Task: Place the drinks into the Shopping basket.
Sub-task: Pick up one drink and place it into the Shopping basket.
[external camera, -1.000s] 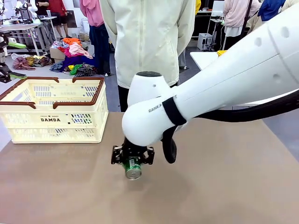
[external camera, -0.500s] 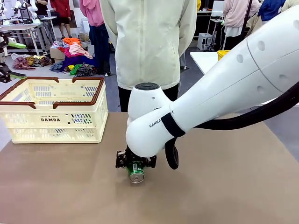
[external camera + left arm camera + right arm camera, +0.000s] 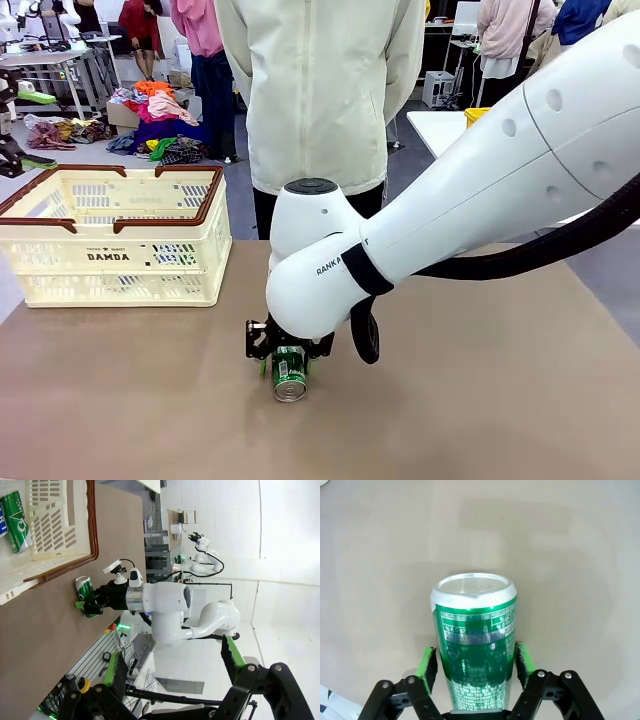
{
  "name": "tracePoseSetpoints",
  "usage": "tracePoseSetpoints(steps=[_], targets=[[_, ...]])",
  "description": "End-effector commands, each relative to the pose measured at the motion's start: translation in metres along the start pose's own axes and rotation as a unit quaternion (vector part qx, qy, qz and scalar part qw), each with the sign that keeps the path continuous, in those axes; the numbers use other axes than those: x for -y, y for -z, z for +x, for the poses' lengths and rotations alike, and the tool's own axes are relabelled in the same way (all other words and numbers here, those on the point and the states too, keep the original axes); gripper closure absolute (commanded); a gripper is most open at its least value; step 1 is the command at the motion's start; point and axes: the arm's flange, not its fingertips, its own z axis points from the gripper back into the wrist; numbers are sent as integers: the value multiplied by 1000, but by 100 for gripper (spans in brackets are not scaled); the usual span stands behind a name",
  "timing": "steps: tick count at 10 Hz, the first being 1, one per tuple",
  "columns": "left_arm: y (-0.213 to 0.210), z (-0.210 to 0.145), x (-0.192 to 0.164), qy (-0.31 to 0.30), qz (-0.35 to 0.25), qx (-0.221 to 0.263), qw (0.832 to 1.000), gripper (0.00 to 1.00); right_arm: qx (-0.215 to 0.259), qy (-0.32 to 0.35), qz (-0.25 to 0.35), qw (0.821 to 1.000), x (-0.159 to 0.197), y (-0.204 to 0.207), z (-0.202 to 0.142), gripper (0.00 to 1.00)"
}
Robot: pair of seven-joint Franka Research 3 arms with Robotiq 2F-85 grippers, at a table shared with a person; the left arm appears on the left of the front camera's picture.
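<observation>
– Green can [image 3: 289,372]: which step is being dealt with?
– The last of the drinks is being handled, it is judged. The can lies on its side on the table [image 3: 480,400], toward the near edge and about midway along it. It is straddled by the jaws of the right gripper [image 3: 288,350].
– Is it gripped?
– No, it is being let go. In the right wrist view the green pads [image 3: 427,663] are seen a little clear of the can's sides, so it is not clamped.
– And the left gripper [image 3: 172,652]?
– Its jaws are spread wide, and nothing is held between them.
– What is called for next?
– The release has to be completed. The can must then be gripped again, lifted and carried to the Shopping basket [image 3: 120,225] at the table's far left corner, over the brown rim, and set down inside.
– What is added by the left wrist view?
– The basket's inside: a green-and-white can [image 3: 15,522] and a blue can [image 3: 2,520] are seen lying there, hidden by the lattice wall in the front view. A person [image 3: 320,100] standing at the far edge is shown in the front view.
</observation>
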Motion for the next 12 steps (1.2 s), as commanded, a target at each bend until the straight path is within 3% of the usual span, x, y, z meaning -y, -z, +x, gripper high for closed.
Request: tracePoseSetpoints(steps=[1, 4, 6, 9, 12], targets=[[1, -3, 1, 1, 1, 3, 1000, 0, 8, 9, -9, 1000, -1, 0, 1, 0], [1, -3, 1, 1, 1, 3, 1000, 0, 17, 11, -12, 1000, 5, -11, -2, 0], [1, -3, 1, 1, 1, 3, 1000, 0, 22, 8, 13, 1000, 36, -48, -8, 0], [1, -3, 1, 1, 1, 3, 1000, 0, 2, 2, 91, 996, 132, -119, -30, 0], [1, -3, 1, 1, 1, 3, 1000, 0, -19, 20, 257, 966, 277, -144, -62, 0]])
